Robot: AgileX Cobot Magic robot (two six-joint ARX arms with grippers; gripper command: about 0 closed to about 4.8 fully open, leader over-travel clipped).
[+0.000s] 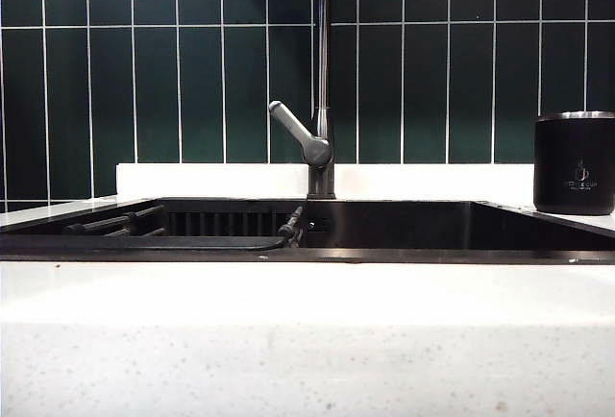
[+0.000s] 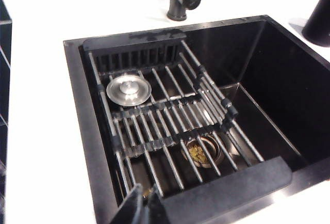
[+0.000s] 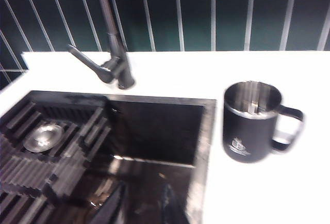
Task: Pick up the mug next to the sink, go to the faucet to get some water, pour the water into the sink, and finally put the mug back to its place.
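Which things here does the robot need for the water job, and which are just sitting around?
Needed:
mug, standing on the counter beside the sink
sink
faucet
left tool, shut, above the sink
right tool, open, holding nothing

Just sitting around:
rack in the sink
round metal stopper resting on the rack

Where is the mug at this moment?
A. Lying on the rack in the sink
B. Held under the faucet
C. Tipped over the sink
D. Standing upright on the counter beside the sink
D: the mug stands upright on the white counter beside the sink, with neither gripper touching it.
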